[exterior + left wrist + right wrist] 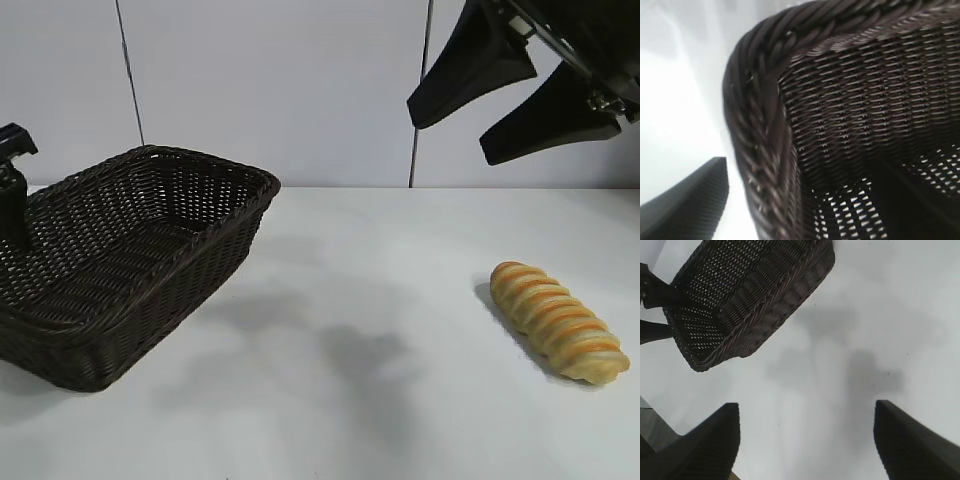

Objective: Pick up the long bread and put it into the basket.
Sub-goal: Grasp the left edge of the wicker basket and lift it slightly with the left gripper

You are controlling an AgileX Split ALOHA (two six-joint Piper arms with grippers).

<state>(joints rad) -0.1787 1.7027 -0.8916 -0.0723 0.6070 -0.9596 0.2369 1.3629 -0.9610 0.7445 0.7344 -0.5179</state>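
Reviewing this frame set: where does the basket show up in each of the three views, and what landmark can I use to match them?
Exterior view: the basket sits at the left on the white table.
Left wrist view: its braided rim and inner weave fill most of the picture, seen close at one corner.
Right wrist view: it lies far off in the upper left, beyond the open right gripper.
Shared landmark: the basket's braided rim corner.

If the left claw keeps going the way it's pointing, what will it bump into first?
Most likely the basket. The left gripper sits at the basket's far-left end, one finger outside the braided rim, so rim or wall comes first, though depth is hard to judge.
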